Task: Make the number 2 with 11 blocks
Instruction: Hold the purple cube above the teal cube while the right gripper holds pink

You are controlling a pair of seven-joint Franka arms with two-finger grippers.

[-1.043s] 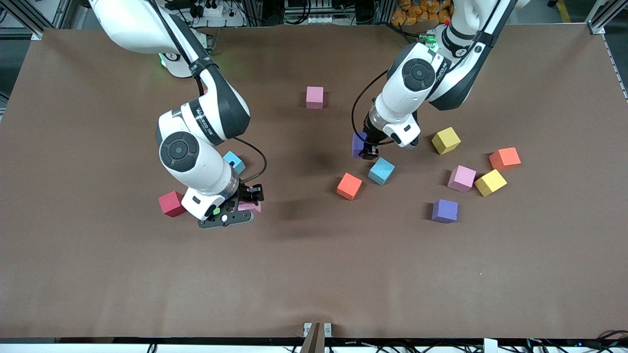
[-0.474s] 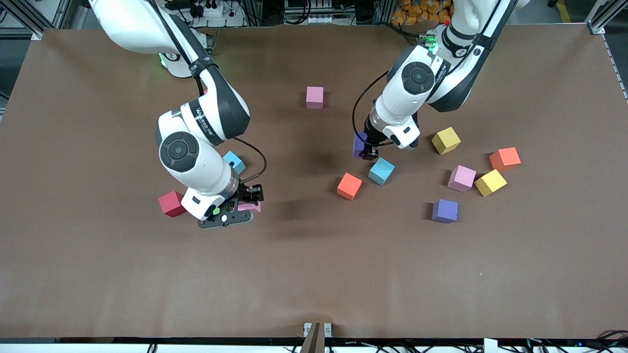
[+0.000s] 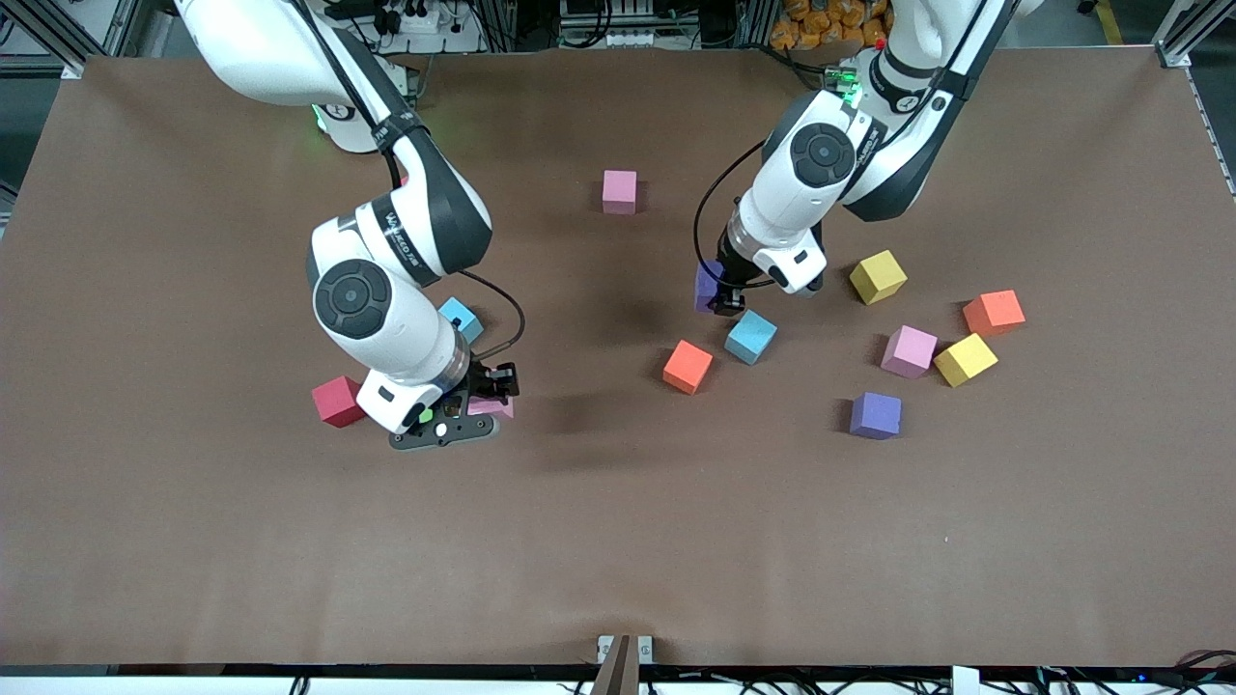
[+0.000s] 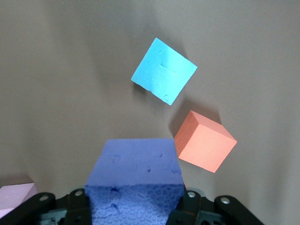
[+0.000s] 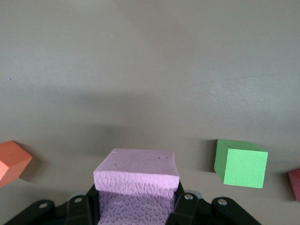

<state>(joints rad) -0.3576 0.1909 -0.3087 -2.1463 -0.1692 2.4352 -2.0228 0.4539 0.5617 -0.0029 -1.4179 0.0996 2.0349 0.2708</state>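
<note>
Right tool (image 3: 491, 398) clamped on a pink block (image 5: 137, 180), high over the worktop (image 3: 618, 541) beside a red block (image 3: 337, 401); a green block (image 5: 240, 163) sits close by. Left tool (image 3: 722, 294) clamped on a purple block (image 4: 134, 183), above a blue block (image 3: 750, 336) and a red-orange block (image 3: 688, 366). Remaining blocks loose toward the left arm's end; no number 2 laid out yet.

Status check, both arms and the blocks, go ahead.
Left gripper shut on purple block. Right gripper shut on pink block. No digit formed; remaining blocks scattered. Nothing blocking mid-table.
</note>
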